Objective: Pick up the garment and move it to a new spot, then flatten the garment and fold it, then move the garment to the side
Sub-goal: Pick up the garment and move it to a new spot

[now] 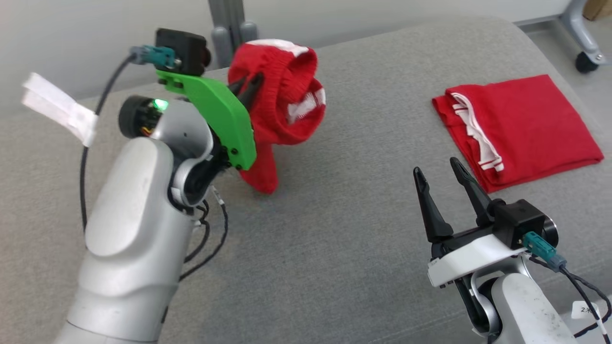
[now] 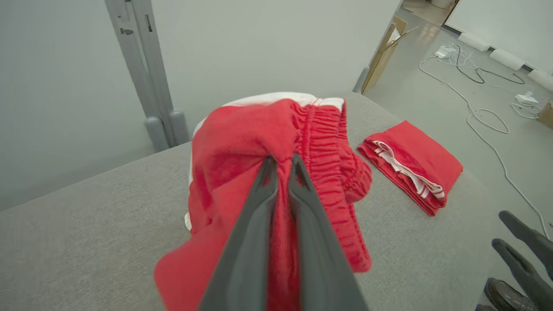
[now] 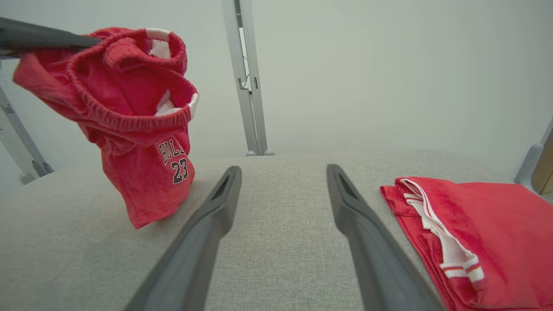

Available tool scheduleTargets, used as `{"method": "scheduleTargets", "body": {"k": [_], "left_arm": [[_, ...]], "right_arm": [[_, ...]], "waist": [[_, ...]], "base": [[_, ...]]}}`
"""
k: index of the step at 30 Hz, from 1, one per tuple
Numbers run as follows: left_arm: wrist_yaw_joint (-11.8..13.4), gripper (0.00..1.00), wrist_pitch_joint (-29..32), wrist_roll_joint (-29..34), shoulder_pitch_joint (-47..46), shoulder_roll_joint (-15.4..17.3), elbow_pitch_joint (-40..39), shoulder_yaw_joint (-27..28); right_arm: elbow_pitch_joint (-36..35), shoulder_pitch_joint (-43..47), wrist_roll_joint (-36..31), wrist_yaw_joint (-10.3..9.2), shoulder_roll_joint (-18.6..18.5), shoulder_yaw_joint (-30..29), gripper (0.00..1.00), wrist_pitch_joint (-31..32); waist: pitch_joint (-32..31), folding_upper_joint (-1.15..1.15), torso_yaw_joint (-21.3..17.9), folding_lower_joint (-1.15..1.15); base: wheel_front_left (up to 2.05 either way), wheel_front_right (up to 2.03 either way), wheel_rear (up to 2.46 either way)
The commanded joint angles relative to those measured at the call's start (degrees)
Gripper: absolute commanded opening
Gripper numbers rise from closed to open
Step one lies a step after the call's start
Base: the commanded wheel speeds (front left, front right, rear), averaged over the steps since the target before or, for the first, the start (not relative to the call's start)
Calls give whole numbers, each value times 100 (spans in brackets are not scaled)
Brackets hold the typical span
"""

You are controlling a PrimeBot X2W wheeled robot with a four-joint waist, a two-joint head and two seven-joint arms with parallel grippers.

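The left gripper (image 2: 283,160) is clamped on the soft, light, sagging shorts (image 1: 282,119) beside the waistband (image 3: 129,124), and should probably let them go onto the table now, while the spread-open right gripper (image 1: 436,167) stays empty.

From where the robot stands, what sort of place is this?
Probably a robot test lab, not a home: a grey padded worktable, loose cables across a bare floor, and a cardboard box by a plain wall.

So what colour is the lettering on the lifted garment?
Black lettering on the red garment, clearest in the right wrist view.
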Motion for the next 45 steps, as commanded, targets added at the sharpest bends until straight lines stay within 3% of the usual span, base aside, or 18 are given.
{"method": "scheduleTargets", "body": {"k": [1,9,10,11,19,24,30,34,38,45], "left_arm": [[43,0,-28,-34,165,-54,22,-51],[336,0,-236,-39,695,-236,714,-411],[394,9,-247,47,755,-231,854,-470],[448,100,-265,123,790,-201,967,-510],[600,100,-1090,303,1035,-125,1127,-482],[699,100,-1911,185,1455,-53,620,-174],[858,100,-2911,254,2524,383,-332,221],[743,100,-3500,182,3162,587,-861,422],[717,100,-3982,309,3697,791,-1070,514],[949,100,-4424,447,4450,905,-1414,758]], "right_arm": [[-8,-73,8,-11,30,7,100,-50],[82,-71,46,-11,93,-29,100,-130],[89,-66,41,-11,101,-44,100,-147],[93,-58,34,-11,108,-58,100,-157],[58,23,-43,-11,78,-259,100,-174],[9,126,-93,-11,54,-410,100,-119],[-100,343,-154,-11,17,-586,100,-1],[-183,454,-176,-11,-14,-659,100,85],[-260,546,-199,-11,4,-684,100,155],[-306,647,-185,-11,23,-676,100,218]], "waist": [[114,0,-572,0],[300,0,-889,0],[311,0,-884,0],[321,0,-870,0],[221,0,-376,0],[38,0,-26,0],[-243,0,386,0],[-351,0,560,0],[-414,0,661,0],[-494,0,745,0]], "base": [[0,0,0],[0,0,0],[0,0,0],[0,0,0],[0,0,0],[0,0,0],[0,0,0],[0,0,0],[0,0,0],[0,0,0]]}}
